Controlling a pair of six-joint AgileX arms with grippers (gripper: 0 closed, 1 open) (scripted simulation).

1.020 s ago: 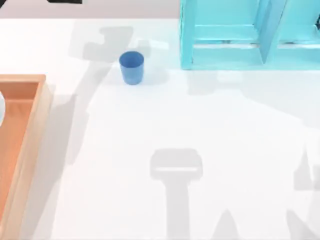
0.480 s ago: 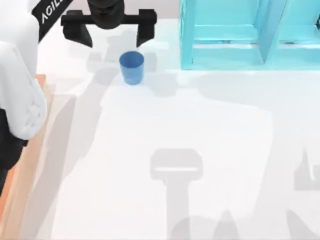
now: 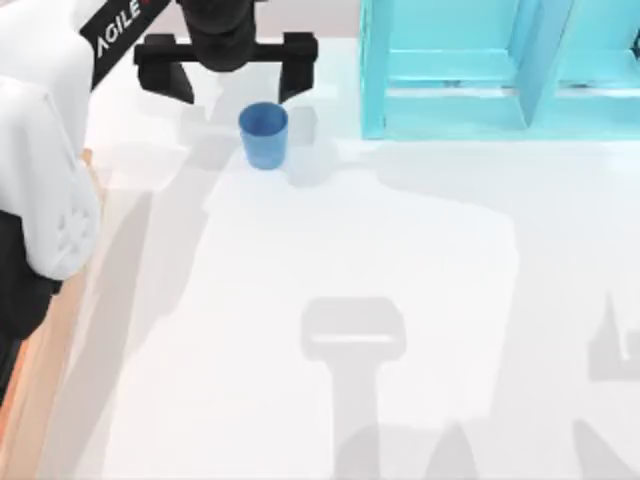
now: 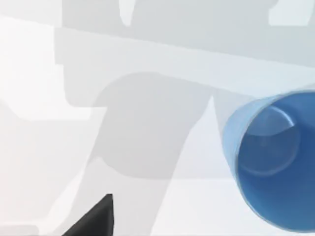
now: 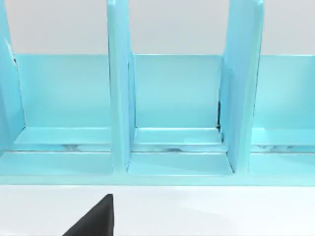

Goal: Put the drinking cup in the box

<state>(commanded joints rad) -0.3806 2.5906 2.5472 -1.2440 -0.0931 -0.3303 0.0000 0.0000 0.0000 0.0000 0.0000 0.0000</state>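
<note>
Landmark: the drinking cup (image 3: 263,134), upright on the white counter (image 3: 400,260), mouth open to the overhead camera.
Left pincer (image 3: 228,78): just beyond the cup at the far edge of the counter, its two dark fingers (image 3: 166,78) spread wide, nothing between them.
Why so: judged from the spread and the alignment, the gap is wider than the cup, so the fingers can pass down either side of its wall.
Cup in left wrist view: the cup (image 4: 272,160) sits off to one edge with its blue inside showing, so the pincer is not yet centred over it.
Box (image 3: 40,390): well apart from the cup, at the left edge of the counter, mostly covered by the left arm's white body; the cup is not in it.
Cyan shelf unit (image 3: 500,70): near the cup, to its right; the right wrist view faces its compartments (image 5: 177,98).
Right pincer: whether it is spread or pressed together cannot be told.
Change: half a second back the left pincer stood slightly further left; it has since shifted right, nearer over the cup. The cup has not moved.
</note>
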